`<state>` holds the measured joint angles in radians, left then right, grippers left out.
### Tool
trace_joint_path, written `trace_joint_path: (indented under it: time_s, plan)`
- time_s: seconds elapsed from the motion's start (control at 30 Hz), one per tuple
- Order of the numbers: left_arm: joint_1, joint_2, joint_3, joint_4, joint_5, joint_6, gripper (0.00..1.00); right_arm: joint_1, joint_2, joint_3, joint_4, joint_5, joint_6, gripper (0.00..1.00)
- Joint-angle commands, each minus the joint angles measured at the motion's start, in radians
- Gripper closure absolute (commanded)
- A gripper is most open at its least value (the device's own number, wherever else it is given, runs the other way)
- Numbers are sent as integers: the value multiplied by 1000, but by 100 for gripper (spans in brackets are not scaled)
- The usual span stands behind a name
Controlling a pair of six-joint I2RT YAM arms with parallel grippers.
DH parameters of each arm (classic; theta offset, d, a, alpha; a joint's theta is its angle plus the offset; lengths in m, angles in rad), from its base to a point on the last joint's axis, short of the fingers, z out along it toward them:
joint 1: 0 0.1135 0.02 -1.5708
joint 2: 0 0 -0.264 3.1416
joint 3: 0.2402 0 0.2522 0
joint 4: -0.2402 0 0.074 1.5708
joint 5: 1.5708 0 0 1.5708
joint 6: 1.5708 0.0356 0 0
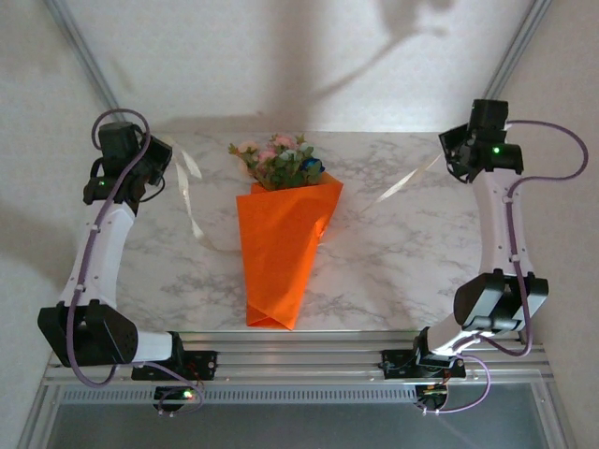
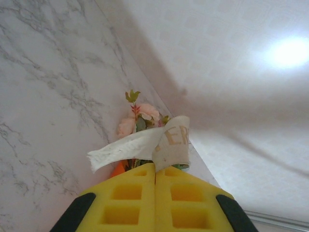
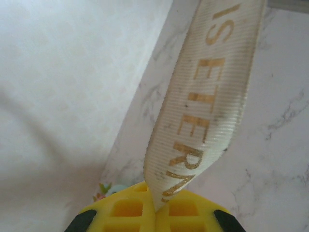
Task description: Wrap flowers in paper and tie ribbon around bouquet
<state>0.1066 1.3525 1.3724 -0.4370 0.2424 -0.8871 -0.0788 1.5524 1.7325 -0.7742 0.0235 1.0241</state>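
The bouquet lies in the middle of the marbled worktop. Its orange paper is folded into a cone with the narrow tip toward the near edge. The flowers, pink, white and blue among green leaves, spill out of the wide far end.

The ribbon shows as two pale strands, one on each side of the cone. The right strand slants from near the cone's upper right edge up to the right pincer, which hangs over the far right part of the worktop. The left strand runs from the left pincer, at the far left, down toward the near side and ends just left of the paper. How the ribbon passes the bouquet cannot be made out.

In the left wrist view, the left pincer has its yellow fingers pressed together on a short end of the ribbon, which curls over and bears gold letters. The flowers stand just beyond it.

In the right wrist view, the right pincer is likewise pressed together, pinching the ribbon. From there the ribbon rises as a broad, gold-lettered band above the worktop.
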Motion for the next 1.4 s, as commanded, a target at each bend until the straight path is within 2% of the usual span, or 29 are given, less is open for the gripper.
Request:
trace_joint_path:
  time_s: [0.0, 0.1, 0.2, 0.33, 0.43, 0.57, 0.63, 0.8, 0.83, 0.9, 0.93, 1.03, 1.1, 1.2, 1.37]
  plan:
    - [-2, -41, -13, 29, 29, -32, 100, 16, 5, 14, 23, -75, -14, 100]
    - [-29, -83, -14, 34, 58, -40, 100, 67, -39, -53, 50, -94, -29, 100]
    - [-108, -144, -22, 93, 98, -33, 100, 119, -113, -146, 73, -84, -43, 100]
    - [-294, -180, -65, 257, 219, 0, 100, 193, -196, -262, 94, -89, -59, 100]
    - [-440, -153, -127, 412, 320, -20, 100, 237, -248, -327, 110, -100, -72, 100]
    - [-621, -13, -120, 550, 352, -24, 100, 290, -316, -399, 132, -118, -96, 100]
    - [-696, 104, -71, 632, 363, -39, 100, 315, -345, -426, 114, -122, -99, 100]
    - [-795, 440, 66, 702, 429, -49, 100, 372, -449, -512, 115, -124, -116, 100]
    - [-805, 515, 96, 692, 439, -43, 100, 383, -469, -527, 110, -130, -116, 100]
    - [-815, 631, 178, 610, 436, -16, 79, 407, -499, -549, 80, -129, -116, 100]
    - [-820, 687, 243, 543, 426, 16, 73, 419, -513, -559, 61, -131, -117, 100]
    - [-826, 768, 393, 365, 348, 69, 56, 454, -558, -596, 14, -132, -121, 100]
    - [-825, 769, 461, 252, 258, 77, 44, 466, -583, -625, -11, -144, -119, 100]
    - [-820, 714, 493, 183, 177, 37, 38, 488, -613, -645, -44, -150, -126, 100]
    - [-792, 517, 407, 24, 51, -130, 38, 527, -622, -637, -110, -167, -142, 100]
